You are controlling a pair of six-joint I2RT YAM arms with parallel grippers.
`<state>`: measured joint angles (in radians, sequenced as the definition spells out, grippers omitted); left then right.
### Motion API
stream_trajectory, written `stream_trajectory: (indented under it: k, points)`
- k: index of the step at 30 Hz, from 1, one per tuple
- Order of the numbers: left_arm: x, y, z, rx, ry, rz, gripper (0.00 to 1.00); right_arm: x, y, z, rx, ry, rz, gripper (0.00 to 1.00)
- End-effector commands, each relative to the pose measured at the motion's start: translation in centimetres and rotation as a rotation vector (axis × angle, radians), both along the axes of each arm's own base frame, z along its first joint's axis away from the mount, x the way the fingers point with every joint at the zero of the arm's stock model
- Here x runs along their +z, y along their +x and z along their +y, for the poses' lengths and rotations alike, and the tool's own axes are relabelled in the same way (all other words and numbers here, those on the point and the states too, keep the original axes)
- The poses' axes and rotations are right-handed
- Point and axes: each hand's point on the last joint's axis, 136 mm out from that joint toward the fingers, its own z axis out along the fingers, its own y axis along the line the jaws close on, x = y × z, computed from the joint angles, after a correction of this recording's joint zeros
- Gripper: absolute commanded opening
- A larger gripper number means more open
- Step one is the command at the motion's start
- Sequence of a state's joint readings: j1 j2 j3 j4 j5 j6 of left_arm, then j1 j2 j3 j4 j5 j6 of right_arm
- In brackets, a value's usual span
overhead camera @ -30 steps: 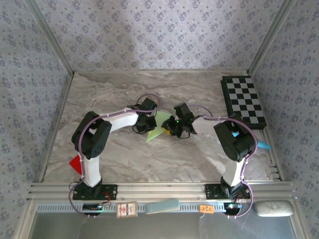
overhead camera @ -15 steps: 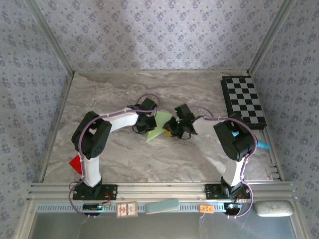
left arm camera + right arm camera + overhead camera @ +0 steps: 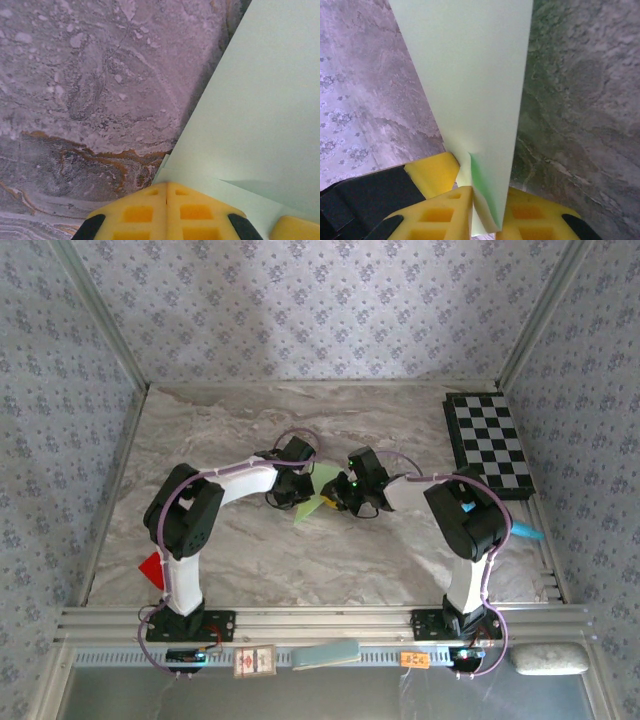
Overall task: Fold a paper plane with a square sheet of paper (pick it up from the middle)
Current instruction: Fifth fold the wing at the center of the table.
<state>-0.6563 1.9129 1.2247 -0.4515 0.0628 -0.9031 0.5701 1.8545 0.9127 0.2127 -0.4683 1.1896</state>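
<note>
The paper plane [image 3: 318, 490] is a pale green folded sheet raised off the marble table [image 3: 200, 440] near its middle, between my two grippers. My left gripper [image 3: 296, 491] meets it from the left. In the left wrist view its yellow fingers [image 3: 145, 212] are pressed together with no gap, and the paper plane [image 3: 250, 110] runs in behind their tips. My right gripper [image 3: 340, 500] is closing on it from the right. In the right wrist view the paper plane [image 3: 470, 75] stands upright, its folded lower end between the still-open yellow fingers [image 3: 440, 215]. A left finger [image 3: 430, 172] touches it alongside.
A black-and-white checkerboard [image 3: 488, 443] lies at the back right. A red piece [image 3: 152, 570] sits by the left arm's base, a teal object [image 3: 527, 531] by the right edge. On the front rail lie a light-blue card [image 3: 327, 654] and a grey pad [image 3: 548, 658].
My right gripper has shifted slightly left and its fingers have closed in on the paper. The visible green area has narrowed. The left arm has not moved.
</note>
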Motion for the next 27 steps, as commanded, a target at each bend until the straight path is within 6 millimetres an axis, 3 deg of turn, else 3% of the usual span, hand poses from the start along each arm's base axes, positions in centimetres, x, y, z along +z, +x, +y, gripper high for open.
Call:
stream_trajectory:
  k: [1, 5, 9, 12, 15, 22, 27]
  points:
    - [-2.0, -3.2, 2.2, -0.001, 0.086, 0.124, 0.04, -0.2, -0.2, -0.1, -0.007, 0.009, 0.009, 0.15]
    - [-0.2, -2.4, 2.4, 0.006, 0.072, 0.081, 0.11, -0.1, -0.1, -0.6, -0.018, -0.002, 0.0, 0.07]
    - [3.3, -1.3, 2.5, -0.001, 0.039, -0.027, 0.29, 0.6, 0.0, -1.2, -0.024, -0.02, -0.026, 0.02]
    - [6.0, -0.5, 2.3, -0.024, -0.01, -0.141, 0.5, 1.5, 0.3, -1.7, -0.033, -0.032, -0.057, 0.0]
    - [7.7, -0.1, 1.7, -0.073, -0.074, -0.247, 0.62, 2.0, 0.4, -2.2, -0.049, -0.038, -0.068, 0.0]
    - [9.4, -0.6, -0.9, -0.327, -0.116, -0.486, 0.8, 2.2, 0.5, -3.5, -0.111, -0.028, -0.031, 0.0]
    - [9.4, -1.1, -2.5, -0.499, -0.077, -0.619, 0.82, 2.6, 0.5, -4.1, -0.141, -0.021, -0.007, 0.01]
